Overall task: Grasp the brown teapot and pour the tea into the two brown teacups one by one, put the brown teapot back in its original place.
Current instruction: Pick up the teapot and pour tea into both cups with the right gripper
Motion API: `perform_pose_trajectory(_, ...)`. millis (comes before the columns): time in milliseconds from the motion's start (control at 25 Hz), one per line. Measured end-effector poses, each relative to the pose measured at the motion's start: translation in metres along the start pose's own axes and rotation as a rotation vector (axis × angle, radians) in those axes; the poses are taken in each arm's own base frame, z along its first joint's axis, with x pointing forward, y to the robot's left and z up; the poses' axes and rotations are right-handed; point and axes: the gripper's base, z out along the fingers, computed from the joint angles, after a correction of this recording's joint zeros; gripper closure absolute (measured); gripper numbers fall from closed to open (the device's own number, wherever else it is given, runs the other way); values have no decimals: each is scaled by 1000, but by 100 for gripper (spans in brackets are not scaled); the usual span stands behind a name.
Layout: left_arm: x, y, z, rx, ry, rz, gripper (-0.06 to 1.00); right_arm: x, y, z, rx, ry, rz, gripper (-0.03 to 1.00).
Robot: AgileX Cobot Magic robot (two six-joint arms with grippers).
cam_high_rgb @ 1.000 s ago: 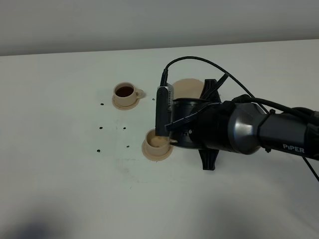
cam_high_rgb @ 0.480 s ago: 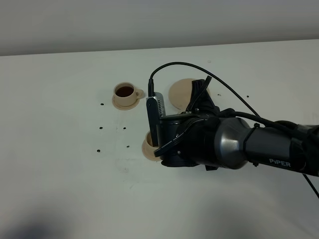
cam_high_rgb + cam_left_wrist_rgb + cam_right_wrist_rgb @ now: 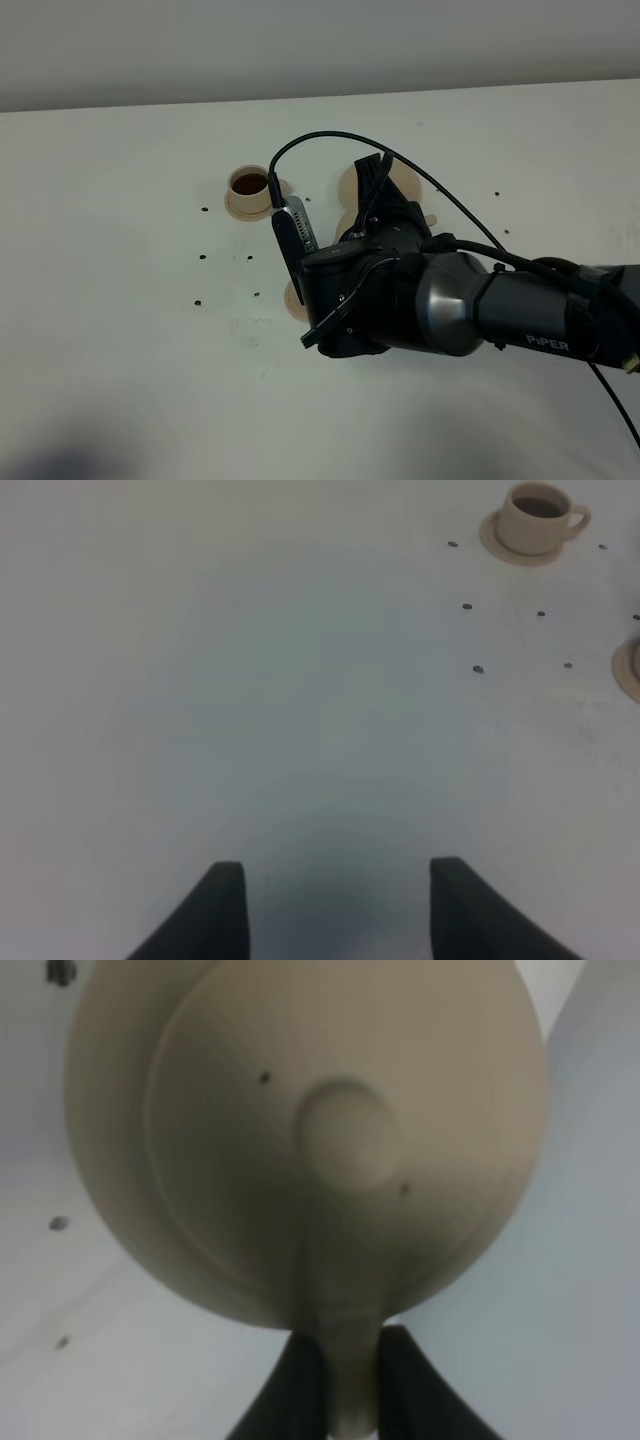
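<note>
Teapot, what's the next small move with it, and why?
Probably tilt the teapot, clamped by its handle in the right gripper, spout-down. The far cup already holds dark tea, and the arm hangs over the near saucer, hiding its cup, likely the one left to fill.

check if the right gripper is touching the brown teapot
Touching. The right wrist view shows the right gripper's fingers pressed against both sides of the brown teapot's handle.

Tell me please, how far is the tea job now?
Done: the far teacup holds dark tea. In hand: the right gripper grips the teapot by its handle, its arm covering the near teacup. Left: finish that cup, then return the teapot to the wide saucer.
</note>
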Motion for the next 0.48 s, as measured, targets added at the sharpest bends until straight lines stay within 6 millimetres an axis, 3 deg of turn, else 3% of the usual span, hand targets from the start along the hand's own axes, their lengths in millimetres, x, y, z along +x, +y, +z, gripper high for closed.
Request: perform_pose_trajectory(480, 0, 0, 0, 0, 0, 0, 54, -8, 1, 4, 68, 19, -91, 86)
